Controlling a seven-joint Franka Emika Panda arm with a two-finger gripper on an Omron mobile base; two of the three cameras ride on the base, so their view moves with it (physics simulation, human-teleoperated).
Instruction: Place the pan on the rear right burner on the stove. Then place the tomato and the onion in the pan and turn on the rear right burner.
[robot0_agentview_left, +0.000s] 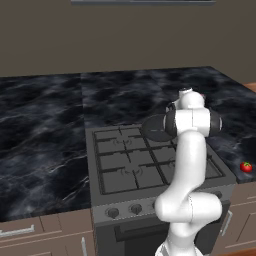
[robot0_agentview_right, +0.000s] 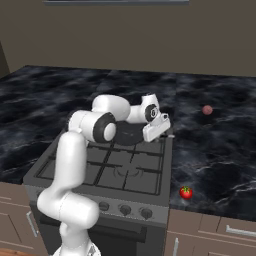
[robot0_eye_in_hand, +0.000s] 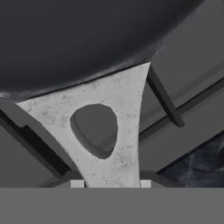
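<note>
1. Dark marble counter (robot0_agentview_right: 60, 95) holds the stove (robot0_agentview_right: 115, 175).
2. Gripper (robot0_agentview_right: 159, 129) pinches the pan (robot0_eye_in_hand: 78, 39) by its handle (robot0_eye_in_hand: 109, 127), over the rear right burner.
3. Pan lies straight ahead of the gripper.

No legible text, labels or numbers anywhere (stove (robot0_agentview_right: 107, 175) knobs unmarked too)
</note>
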